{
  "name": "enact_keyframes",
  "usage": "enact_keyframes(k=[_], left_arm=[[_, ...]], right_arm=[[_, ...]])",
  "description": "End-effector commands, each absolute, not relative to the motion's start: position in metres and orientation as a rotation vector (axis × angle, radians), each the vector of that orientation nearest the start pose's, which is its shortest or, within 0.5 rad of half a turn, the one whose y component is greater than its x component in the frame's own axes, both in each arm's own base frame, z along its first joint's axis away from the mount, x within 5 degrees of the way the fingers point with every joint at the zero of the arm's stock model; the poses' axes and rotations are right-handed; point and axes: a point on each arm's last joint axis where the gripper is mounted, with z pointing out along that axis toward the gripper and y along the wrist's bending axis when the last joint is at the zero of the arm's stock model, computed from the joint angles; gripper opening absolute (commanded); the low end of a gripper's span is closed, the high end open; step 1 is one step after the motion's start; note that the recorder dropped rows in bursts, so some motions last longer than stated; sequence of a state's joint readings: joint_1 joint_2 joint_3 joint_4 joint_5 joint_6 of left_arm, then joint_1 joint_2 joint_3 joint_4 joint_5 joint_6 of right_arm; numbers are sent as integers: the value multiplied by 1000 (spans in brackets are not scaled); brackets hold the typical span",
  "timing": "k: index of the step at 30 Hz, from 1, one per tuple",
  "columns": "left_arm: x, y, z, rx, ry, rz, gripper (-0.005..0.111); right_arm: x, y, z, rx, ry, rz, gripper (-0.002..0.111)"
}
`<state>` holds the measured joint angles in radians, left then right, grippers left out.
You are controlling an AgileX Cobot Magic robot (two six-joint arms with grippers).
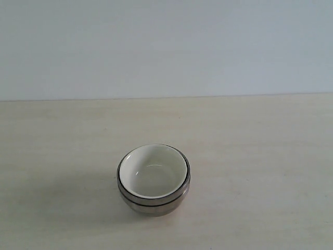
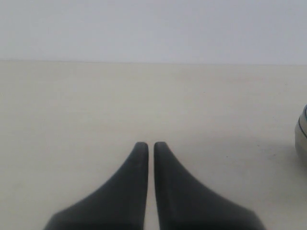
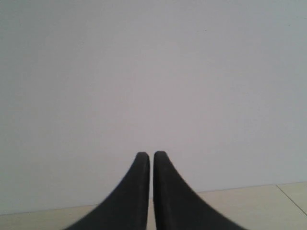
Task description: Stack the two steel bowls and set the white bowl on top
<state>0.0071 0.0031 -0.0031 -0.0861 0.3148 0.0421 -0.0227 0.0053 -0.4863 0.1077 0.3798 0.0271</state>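
A: Where do the bowls sit?
B: The white bowl [image 1: 153,171] nests inside the steel bowls [image 1: 151,204], mid-way along the bench [image 1: 270,156].
A: How would they handle?
B: Probably rigid and slick, and the white one may chip; a rim pinch suits. The left pincer [image 2: 147,145] and right pincer [image 3: 151,155] are closed, empty.

white bowl [image 1: 153,169]: upright, nested on top | steel bowls [image 1: 154,207]: apparently two, stacked beneath it
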Motion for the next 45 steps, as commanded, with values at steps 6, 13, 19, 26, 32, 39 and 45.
enact_keyframes(k=[6,13,19,26,32,39,45], left_arm=[[54,-2,185,-23,1790,-54,4],[54,-2,185,-23,1790,-54,4],[54,-2,185,-23,1790,-54,4],[54,-2,185,-23,1790,-54,4],[54,-2,185,-23,1790,-54,4],[54,-2,185,-23,1790,-54,4],[54,-2,185,-23,1790,-54,4]], right_arm=[[5,5,334,89,1377,162,0],[17,5,312,97,1450,161,0],[25,4,300,106,1450,158,0],[37,3,273,120,1507,154,0],[46,2,248,131,1540,145,0],[52,2,220,141,1623,143,0],[55,2,192,150,1715,141,0]])
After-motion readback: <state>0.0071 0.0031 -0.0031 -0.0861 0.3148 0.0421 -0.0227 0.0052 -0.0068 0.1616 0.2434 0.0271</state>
